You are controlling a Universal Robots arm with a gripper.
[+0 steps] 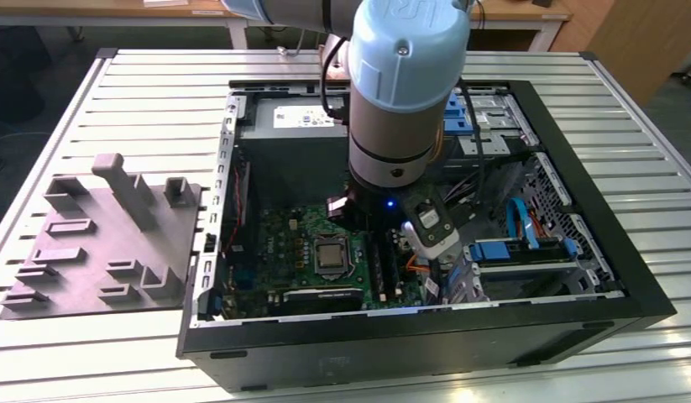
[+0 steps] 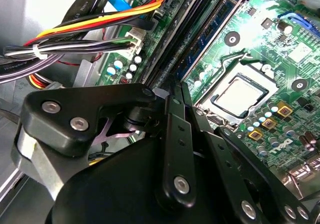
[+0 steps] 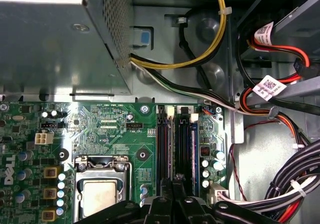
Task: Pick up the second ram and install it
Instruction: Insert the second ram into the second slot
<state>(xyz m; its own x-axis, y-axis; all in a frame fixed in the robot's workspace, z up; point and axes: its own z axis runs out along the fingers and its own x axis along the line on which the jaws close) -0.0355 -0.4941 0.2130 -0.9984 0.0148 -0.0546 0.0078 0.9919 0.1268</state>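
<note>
While the slatted aluminium table (image 1: 143, 84) carries everything, its two loads sit side by side in the exterior view. Toward that view's left lies a flat grey moulded fixture plate (image 1: 99, 243) with upright blocks and shallow pockets; I can make out nothing lying in those pockets.

Next comes the open black computer case (image 1: 435, 344), lying on its side. At its far end it holds the grey metal power-supply box (image 1: 295, 138). Nearer, the green motherboard (image 1: 280, 239) covers its floor, with the square silver processor socket (image 1: 328, 256) in the middle. Beside the socket run the long black plastic slot strips (image 3: 166, 134).

Reaching down into the case is the pale-blue and grey robot arm (image 1: 401, 84), ending over those strips. In both wrist views the black gripper (image 2: 176, 89) (image 3: 172, 184) hangs just above the slot rows. Its fingers (image 2: 170, 129) are drawn close together, with no gap showing and nothing visible between them.

The second ram (image 2: 215, 33), a long narrow blue-green circuit-board stick with small black chips, stands on edge in a slot beside the socket. Its near end lies just beyond the fingertips; I cannot tell whether they touch it.

Toward the exterior view's right, the case holds bundled yellow, red and black cables (image 2: 100, 23) and blue plastic drive brackets (image 1: 508, 252).
</note>
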